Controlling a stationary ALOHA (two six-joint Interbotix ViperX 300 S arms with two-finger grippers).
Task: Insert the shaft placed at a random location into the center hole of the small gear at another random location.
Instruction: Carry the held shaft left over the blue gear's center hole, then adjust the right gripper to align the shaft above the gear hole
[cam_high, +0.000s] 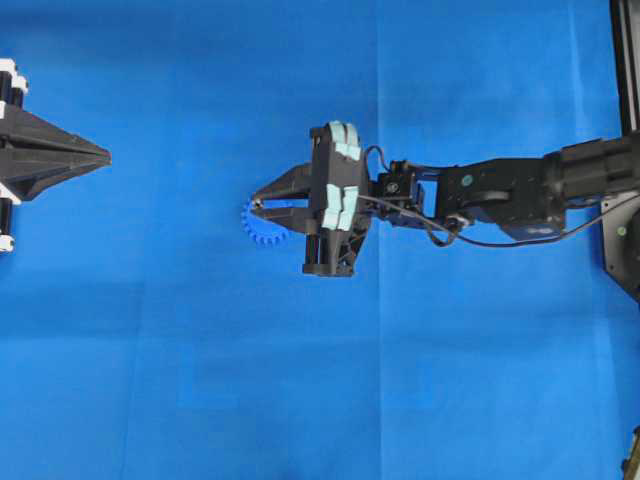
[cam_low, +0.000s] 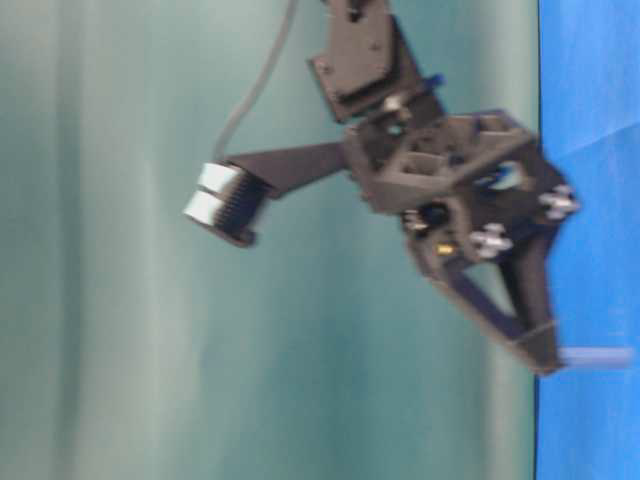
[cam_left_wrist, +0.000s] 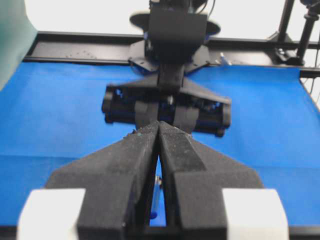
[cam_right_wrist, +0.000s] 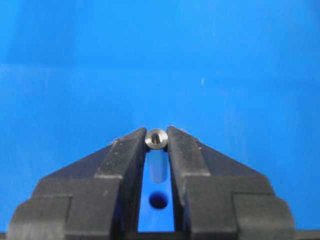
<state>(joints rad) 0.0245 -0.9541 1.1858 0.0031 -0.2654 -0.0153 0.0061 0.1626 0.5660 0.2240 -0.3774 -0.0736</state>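
Right now the shaft (cam_right_wrist: 156, 138) sits pinched between the fingertips of the right gripper (cam_right_wrist: 157, 137), its round silvery end facing the right wrist camera and its body running down between the jaws. Below it in that view a dark round opening, apparently the center hole (cam_right_wrist: 158, 201), shows through the gap, so pin and hole look roughly lined up, though how far apart they are in height cannot be told. From overhead, the small gear (cam_high: 262, 228) lies on the blue mat (cam_high: 150, 350) near the middle, partly hidden under the right gripper's tips. The jaws are closed to pin width and hold nothing else.

The left gripper (cam_high: 95, 156) rests well away at the far edge of the overhead view, its fingers (cam_left_wrist: 135, 155) pressed together with nothing visible between them.

The risk from here is a small misalignment: with a hole about as wide as the pin, a slight tilt or sideways offset would probably land the tip on the hub and push the light, unheld gear across the mat. A pin gripped only at its end could also pivot in the pads under load.
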